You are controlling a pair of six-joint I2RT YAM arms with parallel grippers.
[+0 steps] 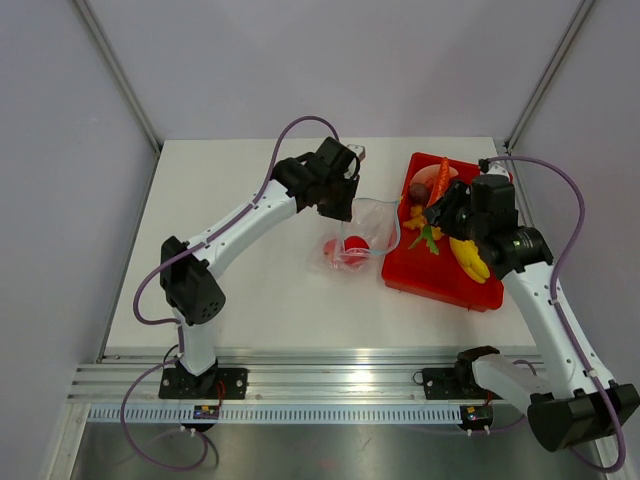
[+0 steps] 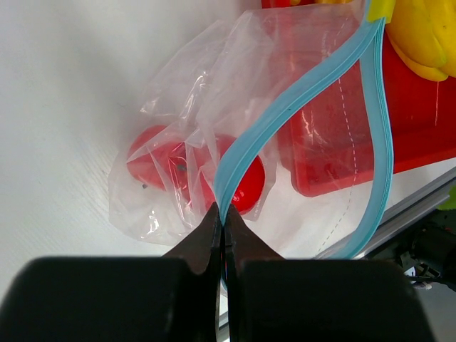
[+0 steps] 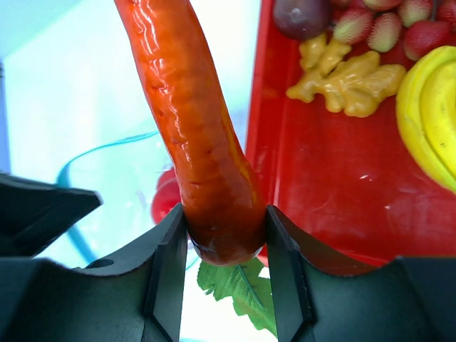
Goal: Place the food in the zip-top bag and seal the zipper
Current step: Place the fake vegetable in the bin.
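- The bag (image 1: 352, 240) lies on the worktop (image 1: 250, 280) just beside the tray (image 1: 440, 280), with its mouth gaping. Two red pieces (image 2: 242, 187) sit inside, perhaps tomatoes; the crinkled plastic blurs them.
- The tray holds a banana (image 1: 468, 260), a knobbly yellow piece (image 3: 349, 78), strawberries (image 3: 385, 28) and a dark round fruit (image 3: 303, 16) cut off by the frame's top.
- The left fingers (image 2: 214, 235) are pinched tight on the zipper (image 2: 299, 100).
- The right fingers (image 3: 174, 249) clamp a carrot (image 3: 199, 142) at its thick end. Its green leaves (image 3: 239, 285) are partly hidden below.
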